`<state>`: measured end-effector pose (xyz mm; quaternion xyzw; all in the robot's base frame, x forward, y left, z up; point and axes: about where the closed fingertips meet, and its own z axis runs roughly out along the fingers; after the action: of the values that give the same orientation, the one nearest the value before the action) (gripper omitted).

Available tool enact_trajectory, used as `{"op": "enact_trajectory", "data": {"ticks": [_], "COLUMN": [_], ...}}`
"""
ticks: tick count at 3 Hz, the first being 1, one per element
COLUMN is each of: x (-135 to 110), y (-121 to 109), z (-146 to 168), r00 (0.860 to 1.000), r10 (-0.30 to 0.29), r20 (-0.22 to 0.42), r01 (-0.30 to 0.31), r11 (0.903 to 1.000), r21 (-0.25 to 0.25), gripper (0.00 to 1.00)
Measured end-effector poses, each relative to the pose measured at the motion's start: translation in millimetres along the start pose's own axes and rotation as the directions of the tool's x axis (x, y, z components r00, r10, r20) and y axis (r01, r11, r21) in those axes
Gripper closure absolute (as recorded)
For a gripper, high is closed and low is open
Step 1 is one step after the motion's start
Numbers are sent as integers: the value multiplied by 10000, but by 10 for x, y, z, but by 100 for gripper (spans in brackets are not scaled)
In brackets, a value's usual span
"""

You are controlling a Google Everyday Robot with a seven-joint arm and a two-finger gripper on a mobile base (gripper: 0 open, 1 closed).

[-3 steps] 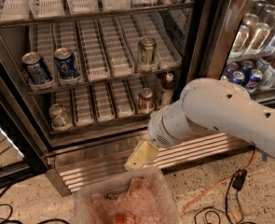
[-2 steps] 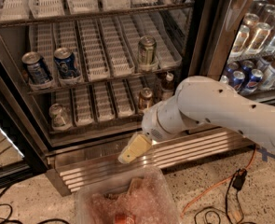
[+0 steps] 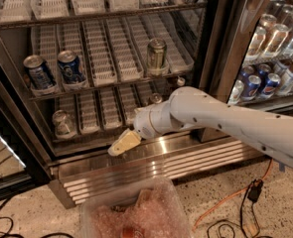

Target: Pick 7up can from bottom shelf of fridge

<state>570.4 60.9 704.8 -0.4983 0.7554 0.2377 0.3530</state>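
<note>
The fridge (image 3: 220, 53) stands open, with a ribbed steel base (image 3: 151, 165). On its bottom shelf (image 3: 99, 110), a wire rack with white lane trays, the pale grey-green 7up can (image 3: 62, 124) stands upright at the far left. A second can top (image 3: 156, 98) shows further right on that shelf, mostly hidden behind my arm. My gripper (image 3: 123, 144), with a cream-coloured tip, hangs in front of the steel base. It is just below the bottom shelf's front edge, to the right of the 7up can and apart from it.
The shelf above holds two blue Pepsi cans (image 3: 70, 67) at left and a brownish can (image 3: 157, 56) at right. A neighbouring cooler (image 3: 265, 78) full of cans stands to the right. A clear plastic tub (image 3: 136, 212) and cables (image 3: 245, 207) lie on the floor.
My gripper and forearm have moved left and downward, from over the floor and tub toward the fridge's bottom shelf. The cans have not moved.
</note>
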Motion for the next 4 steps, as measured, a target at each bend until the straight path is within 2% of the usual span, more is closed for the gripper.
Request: {"op": "enact_trajectory", "data": {"ticks": [1,2,3,4], "x": [-98,-75,-56,-119], "y": [-44,-44,-297,-479], "z": [416,485,855,1350], "r00": [9981,9986,9994,9961], "r10": [169,208,-60,-216], "r20": [595,479,338,850], "r01": [-181,-220,46,181], "r11": [9996,9994,9992,9990], "r21": [205,262,404,413], "gripper": [0,0,0,0]}}
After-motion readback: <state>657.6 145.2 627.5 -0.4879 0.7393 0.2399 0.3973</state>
